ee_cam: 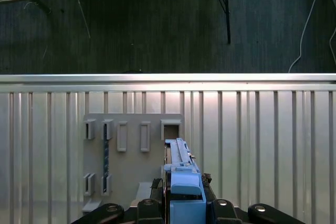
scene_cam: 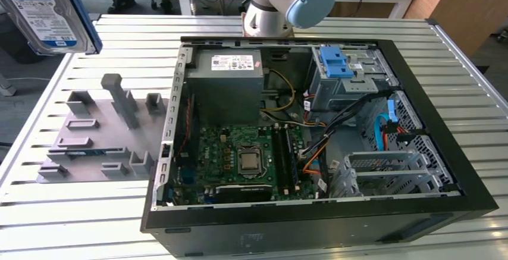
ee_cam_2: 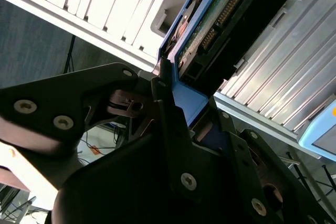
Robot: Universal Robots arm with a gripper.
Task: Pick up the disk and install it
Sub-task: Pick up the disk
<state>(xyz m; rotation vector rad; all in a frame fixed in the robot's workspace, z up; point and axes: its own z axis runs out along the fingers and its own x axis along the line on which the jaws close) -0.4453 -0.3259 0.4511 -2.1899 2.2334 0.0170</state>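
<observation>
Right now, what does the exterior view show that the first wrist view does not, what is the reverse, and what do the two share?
The exterior view adds the open computer case with its motherboard, grey power supply and blue latch piece, plus the arm's base. The first wrist view adds the dark floor past the table edge and the hand shut on the disk. Both share the disk held in the air, the grey fixture and the slatted table.
</observation>
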